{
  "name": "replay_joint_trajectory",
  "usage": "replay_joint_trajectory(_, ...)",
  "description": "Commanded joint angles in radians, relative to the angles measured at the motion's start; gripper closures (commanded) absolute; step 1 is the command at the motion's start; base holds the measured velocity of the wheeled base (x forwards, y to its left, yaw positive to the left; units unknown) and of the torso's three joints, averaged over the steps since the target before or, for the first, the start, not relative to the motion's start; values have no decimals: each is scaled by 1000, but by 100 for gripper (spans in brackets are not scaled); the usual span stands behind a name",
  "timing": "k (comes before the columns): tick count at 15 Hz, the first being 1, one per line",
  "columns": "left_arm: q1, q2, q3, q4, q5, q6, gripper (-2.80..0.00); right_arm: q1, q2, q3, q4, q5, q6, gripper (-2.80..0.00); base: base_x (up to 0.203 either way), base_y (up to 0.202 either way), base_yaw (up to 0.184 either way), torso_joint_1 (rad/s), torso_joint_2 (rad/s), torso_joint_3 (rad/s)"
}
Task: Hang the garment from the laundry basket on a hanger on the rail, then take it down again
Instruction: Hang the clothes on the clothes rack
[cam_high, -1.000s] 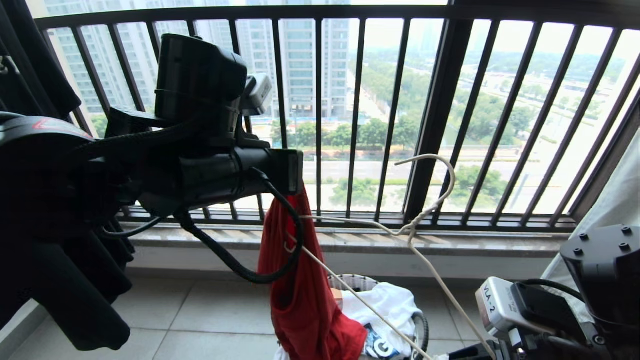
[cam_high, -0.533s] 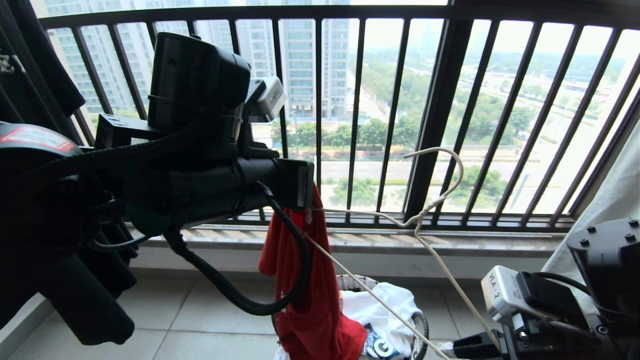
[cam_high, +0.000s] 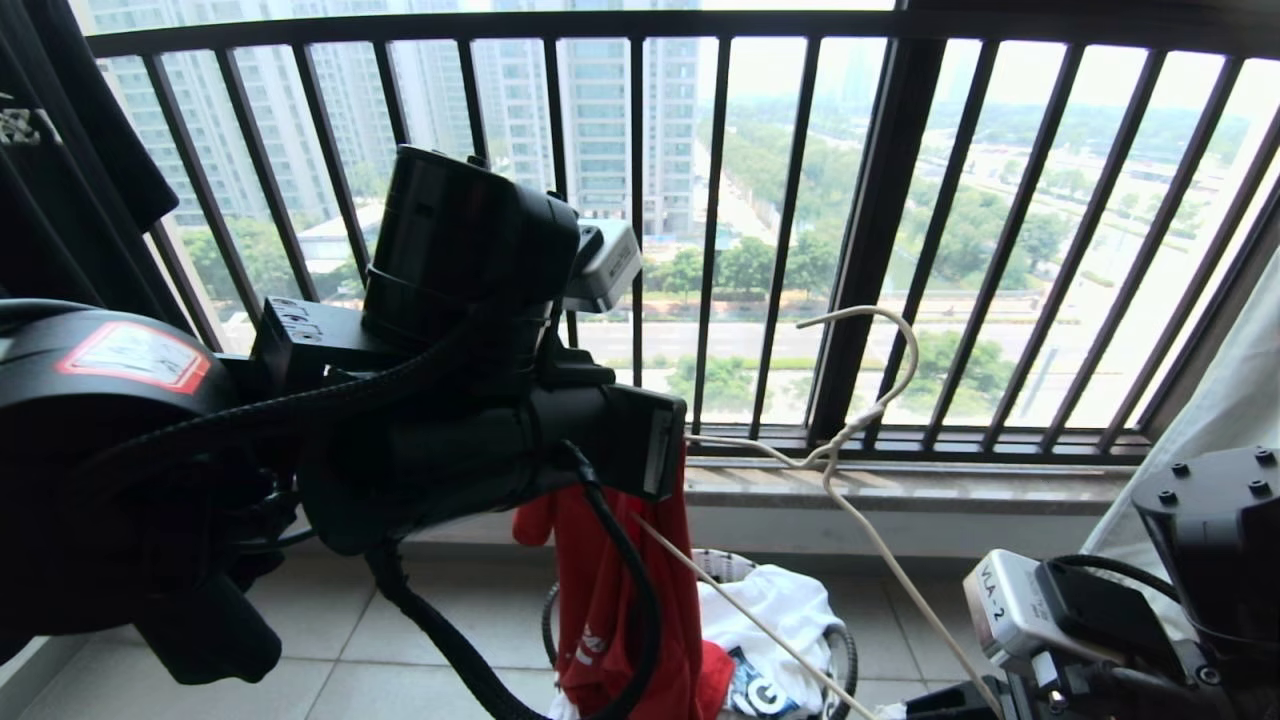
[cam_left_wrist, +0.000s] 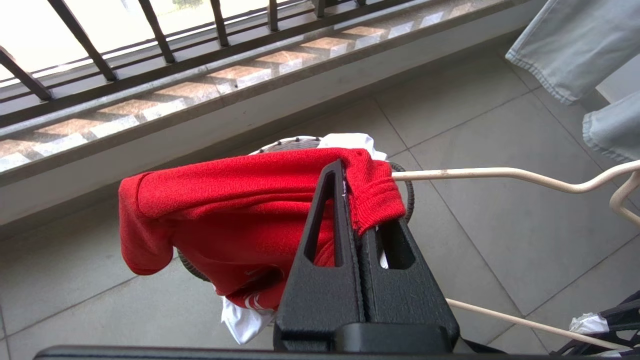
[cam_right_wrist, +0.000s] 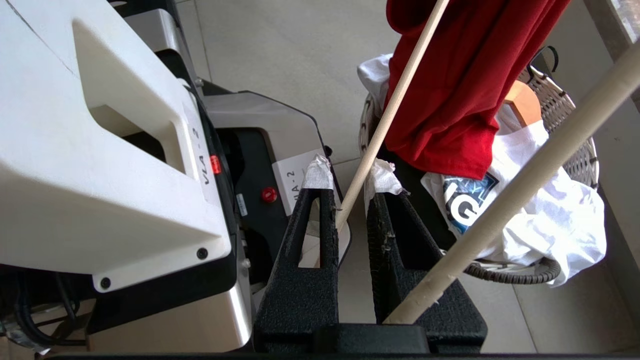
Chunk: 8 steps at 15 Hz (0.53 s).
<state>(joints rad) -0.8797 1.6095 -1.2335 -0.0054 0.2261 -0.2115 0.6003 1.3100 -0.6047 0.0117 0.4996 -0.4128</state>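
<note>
Basket (cam_high: 845, 650) with white clothes (cam_high: 775, 610)

hanger (cam_high: 860, 420) wire crossing beside hanging garment (cam_high: 620, 600), laundry basket (cam_high: 840, 650) beneath

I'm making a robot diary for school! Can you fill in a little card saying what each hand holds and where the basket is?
Left end effector: shut on red short-sleeved T-shirt, lifted above the basket
Right end effector: shut on thin white wire hanger
Hanger arm: poking into the shirt
Small round white woven basket: on the tiled floor, white clothes inside
</note>
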Motion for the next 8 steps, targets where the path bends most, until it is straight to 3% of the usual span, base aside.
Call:
replay_joint_trajectory(1,-24,13,5,-1,0,-6,0,30,5,5,-1,8,-2,0,0,0,0,0,0,0)
replay_joint_trajectory(6,-55,-70,5,-1,-9,-45,0,16,16,5,-2,7,3,0,0,0,0,0,0,0)
replay_joint_trajectory(8,-57,-108,10,0,-105,-71,0,28,38,4,-3,14,3,0,0,0,0,0,0,0)
